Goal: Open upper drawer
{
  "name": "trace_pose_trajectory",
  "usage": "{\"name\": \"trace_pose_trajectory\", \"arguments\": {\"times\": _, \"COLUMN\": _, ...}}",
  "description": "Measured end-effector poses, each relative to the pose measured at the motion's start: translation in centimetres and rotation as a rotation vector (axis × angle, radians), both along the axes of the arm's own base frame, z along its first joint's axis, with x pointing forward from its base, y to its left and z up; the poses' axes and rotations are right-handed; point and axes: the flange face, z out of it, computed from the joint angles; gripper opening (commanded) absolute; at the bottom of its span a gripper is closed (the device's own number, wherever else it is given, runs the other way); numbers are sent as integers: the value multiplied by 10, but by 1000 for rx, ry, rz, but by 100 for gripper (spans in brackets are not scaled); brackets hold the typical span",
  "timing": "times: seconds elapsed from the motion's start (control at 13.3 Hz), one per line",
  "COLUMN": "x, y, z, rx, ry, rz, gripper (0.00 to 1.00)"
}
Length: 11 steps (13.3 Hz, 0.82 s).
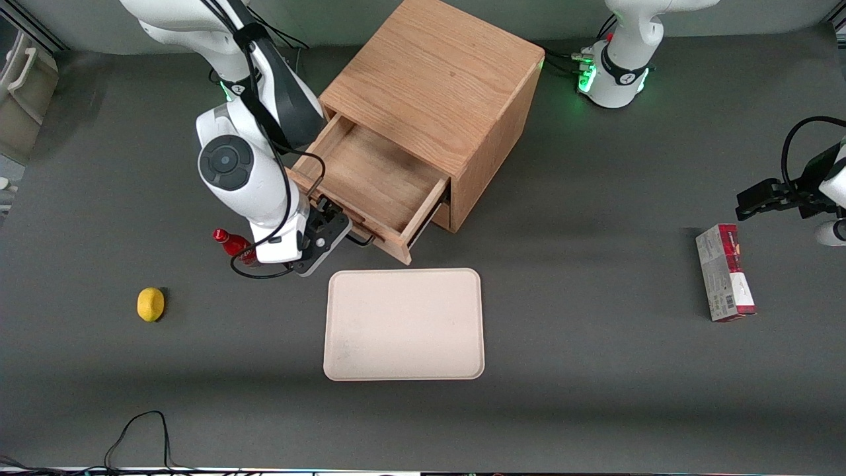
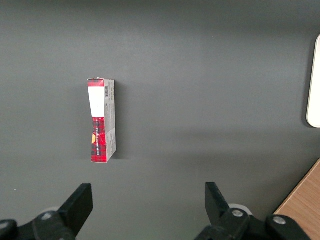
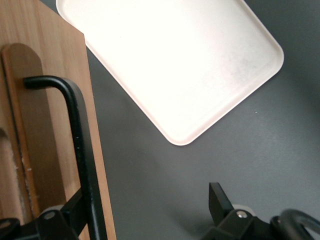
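The cream tray (image 1: 404,324) lies on the grey table (image 1: 595,410) nearest to the front camera, and just above it in that view stands the wooden cabinet (image 1: 443,79), which I take as the landmark. The upper drawer (image 1: 370,182) of this cabinet is already pulled out a good way toward the tray, so its bare wooden floor and both side walls are visible, and it seems to hold nothing. The gripper (image 1: 328,228) is at the drawer front, at the end toward the working arm. In the right wrist view the black wire handle (image 3: 80,145) runs down between the two fingers (image 3: 220,202), which are spread apart, one on each side of it and not pinching it. I judge the opening as nearly finished. To do this step well, the pull should go straight along the drawer's own line, away from the cabinet, because a sideways pull could jam the drawer in its slot. The fingers should close on the handle if more travel is wanted. The arm should also stop before the drawer front reaches the tray. A red bottle (image 1: 231,243) lies close beside the gripper, and a yellow lemon (image 1: 151,304) lies farther toward the working arm's end.
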Motion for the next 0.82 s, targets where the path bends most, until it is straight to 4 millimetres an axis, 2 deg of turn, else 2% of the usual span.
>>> {"name": "trace_pose_trajectory", "arguments": {"times": 0.3, "x": 12, "y": -5, "z": -2, "rx": 0, "ry": -6, "rz": 7, "gripper": 100}}
{"name": "trace_pose_trajectory", "arguments": {"times": 0.82, "x": 52, "y": -30, "z": -4, "rx": -12, "ry": 7, "rz": 2, "gripper": 100}}
